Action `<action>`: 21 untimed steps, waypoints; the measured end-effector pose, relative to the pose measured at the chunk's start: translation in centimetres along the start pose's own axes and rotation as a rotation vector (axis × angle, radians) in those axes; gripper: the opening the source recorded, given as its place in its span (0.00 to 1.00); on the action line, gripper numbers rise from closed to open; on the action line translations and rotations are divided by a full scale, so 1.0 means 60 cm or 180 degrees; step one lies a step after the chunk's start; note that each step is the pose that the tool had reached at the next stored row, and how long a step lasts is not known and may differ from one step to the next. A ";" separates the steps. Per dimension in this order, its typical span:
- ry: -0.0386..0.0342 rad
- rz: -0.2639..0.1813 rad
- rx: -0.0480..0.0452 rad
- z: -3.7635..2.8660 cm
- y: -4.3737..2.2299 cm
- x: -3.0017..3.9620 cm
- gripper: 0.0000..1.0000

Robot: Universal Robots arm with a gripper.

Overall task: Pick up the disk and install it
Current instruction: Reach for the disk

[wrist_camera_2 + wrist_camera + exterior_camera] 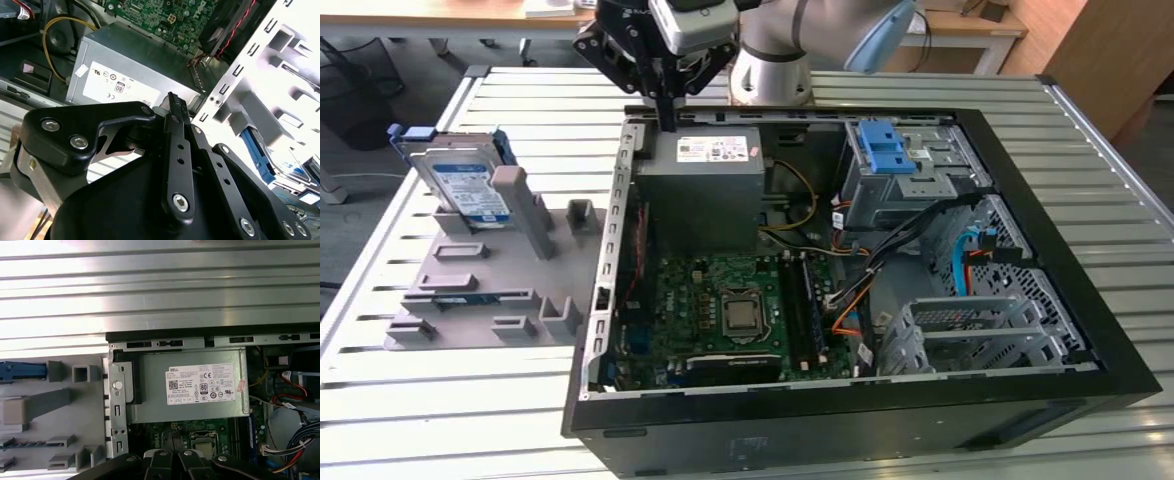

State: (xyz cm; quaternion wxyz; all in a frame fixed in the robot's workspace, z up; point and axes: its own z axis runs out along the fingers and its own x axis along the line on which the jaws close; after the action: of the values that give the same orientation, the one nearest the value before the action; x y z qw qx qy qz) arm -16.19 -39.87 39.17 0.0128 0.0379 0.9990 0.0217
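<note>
— Black computer case [854, 410], lying open on the slatted metal table [454, 420], is closest in the exterior view. Where is the gripper [670, 120]?

— Up at the case's eleven o'clock corner: it hangs over the far edge of the power supply [707, 190], fingers drawn together to one thin point, nothing between them.

— And the disk [464, 183]?

— Outside the case, standing tilted in the grey fixture block [480, 290], at about eight o'clock from the gripper and well apart from it. The drive cage [894, 160] with its blue latch sits at one o'clock inside the case.

— Second wrist view?

— Gripper [174, 106] linkage up close, fingers pressed flat against each other, empty, with the power supply [125, 70] label just beyond the tip. A blue strip [254, 142] shows at the fixture block there; I cannot tell whether it is the disk.

— First wrist view?

— Gripper [176, 467] links nearest again, over the motherboard [210, 432] and the power supply [200, 385]. Past the case wall, on the fixture block [65, 405], the blue carrier edge of the disk [20, 371] shows, well apart from the gripper.
</note>
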 end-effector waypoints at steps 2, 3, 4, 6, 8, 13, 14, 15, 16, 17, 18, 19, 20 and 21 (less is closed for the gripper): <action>0.0000 0.0000 0.0000 0.000 0.000 0.002 0.11; 0.0000 0.0000 0.0000 0.000 0.000 0.002 0.11; 0.0000 0.0000 0.0000 0.000 0.000 0.003 0.11; 0.0000 0.0000 0.0000 0.000 0.000 0.005 0.11; 0.0000 0.0000 0.0000 0.000 0.000 0.006 0.11; 0.0000 0.0000 0.0000 0.000 -0.001 0.010 0.11; 0.0000 0.0000 0.0000 0.000 -0.001 0.011 0.11; 0.0001 0.0000 0.0000 0.000 -0.001 0.011 0.11; 0.0001 0.0000 0.0000 0.000 -0.001 0.012 0.11; 0.0001 0.0000 0.0000 0.000 -0.001 0.013 0.11; 0.0001 0.0000 0.0000 0.000 -0.001 0.013 0.11; 0.0001 0.0000 0.0000 0.000 -0.001 0.014 0.11; 0.0002 0.0000 0.0000 0.001 -0.001 0.014 0.11; 0.0002 0.0000 0.0000 0.001 -0.001 0.015 0.11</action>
State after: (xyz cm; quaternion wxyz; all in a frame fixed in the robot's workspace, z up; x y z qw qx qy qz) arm -17.10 -39.87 39.11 0.0125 0.0379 0.9990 0.0217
